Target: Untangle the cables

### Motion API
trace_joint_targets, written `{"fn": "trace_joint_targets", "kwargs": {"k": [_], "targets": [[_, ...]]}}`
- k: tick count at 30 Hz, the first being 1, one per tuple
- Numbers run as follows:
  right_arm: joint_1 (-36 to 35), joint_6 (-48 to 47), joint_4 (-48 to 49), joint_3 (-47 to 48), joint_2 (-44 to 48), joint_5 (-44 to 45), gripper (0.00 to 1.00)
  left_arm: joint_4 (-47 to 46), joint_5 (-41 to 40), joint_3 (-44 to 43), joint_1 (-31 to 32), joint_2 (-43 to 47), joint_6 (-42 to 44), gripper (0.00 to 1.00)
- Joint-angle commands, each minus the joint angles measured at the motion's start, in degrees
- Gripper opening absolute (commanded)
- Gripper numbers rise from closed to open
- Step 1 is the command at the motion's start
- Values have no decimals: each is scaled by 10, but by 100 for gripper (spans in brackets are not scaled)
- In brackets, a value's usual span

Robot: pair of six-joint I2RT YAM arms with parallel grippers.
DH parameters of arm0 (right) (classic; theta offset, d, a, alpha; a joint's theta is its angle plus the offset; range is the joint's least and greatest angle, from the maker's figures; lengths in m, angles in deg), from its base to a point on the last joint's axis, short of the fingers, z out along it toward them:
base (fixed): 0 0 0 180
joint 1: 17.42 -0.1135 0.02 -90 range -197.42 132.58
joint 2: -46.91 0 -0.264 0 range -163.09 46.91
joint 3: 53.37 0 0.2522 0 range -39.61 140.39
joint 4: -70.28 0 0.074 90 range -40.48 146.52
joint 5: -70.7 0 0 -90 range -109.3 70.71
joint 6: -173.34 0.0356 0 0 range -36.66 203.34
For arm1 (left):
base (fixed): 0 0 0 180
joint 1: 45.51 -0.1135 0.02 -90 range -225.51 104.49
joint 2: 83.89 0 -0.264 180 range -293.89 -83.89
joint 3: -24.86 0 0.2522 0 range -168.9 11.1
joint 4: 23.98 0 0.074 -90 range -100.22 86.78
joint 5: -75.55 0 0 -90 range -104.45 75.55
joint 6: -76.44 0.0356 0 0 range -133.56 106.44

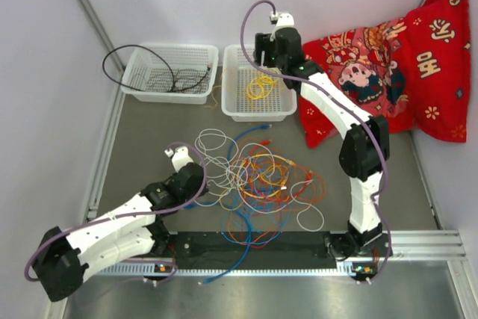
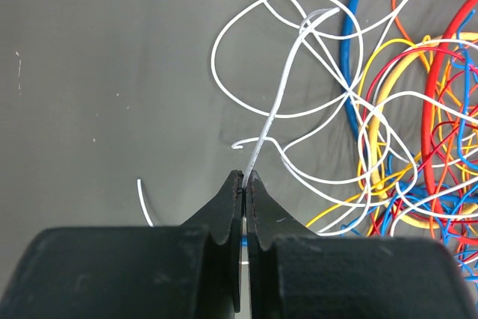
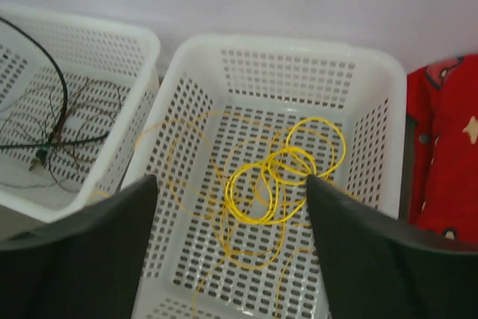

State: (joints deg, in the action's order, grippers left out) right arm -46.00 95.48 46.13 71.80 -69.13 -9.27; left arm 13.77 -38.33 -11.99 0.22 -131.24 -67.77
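Note:
The cables (image 1: 258,177) lie in a loose tangle of white, blue, orange, red and yellow loops on the grey table, between the two arm bases. My left gripper (image 1: 199,183) is at the tangle's left edge. In the left wrist view it (image 2: 245,174) is shut on a thin white cable (image 2: 278,102) that rises from the fingertips toward the pile. My right gripper (image 3: 230,178) hangs open above the right white basket (image 3: 373,80), with nothing between its fingers. A coil of yellow cable (image 3: 276,177) lies on that basket's floor, below the jaws.
A second white basket (image 1: 146,57) at the back left holds black and brown cables (image 1: 172,80); one black loop hangs over its left rim. A red patterned cushion (image 1: 396,72) fills the back right corner. Grey walls close in the table at left and back.

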Motion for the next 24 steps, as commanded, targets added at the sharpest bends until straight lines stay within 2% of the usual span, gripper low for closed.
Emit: {"fn": "trace_joint_targets", "kwargs": {"k": [1,3,8,9,11,12,16,21,22,24], "targets": [[-1,28,47,-40,65,-7,91,-16,-13,-20,0,-5,12,6],[-11,25,71,-87,105,0,97,-13,-12,-23,0,-1,11,8],[-28,31,56,-138,215,23,98,-11,-9,-20,1,12,-1,12],[-31,41,62,-173,237,19,98,-10,-7,-20,0,13,-1,21],[-43,48,81,-246,302,-7,96,-5,-6,-23,0,16,1,29],[-48,57,89,-273,325,-15,96,-3,-6,-26,1,16,2,41],[-124,48,100,-400,431,-13,96,16,-16,-53,0,11,6,64],[-190,46,55,-522,526,26,98,47,-34,-84,0,4,0,81],[-191,53,35,-536,535,31,98,48,-38,-88,0,6,-2,95],[-190,70,19,-577,561,40,98,46,-50,-89,0,12,0,97]]}}
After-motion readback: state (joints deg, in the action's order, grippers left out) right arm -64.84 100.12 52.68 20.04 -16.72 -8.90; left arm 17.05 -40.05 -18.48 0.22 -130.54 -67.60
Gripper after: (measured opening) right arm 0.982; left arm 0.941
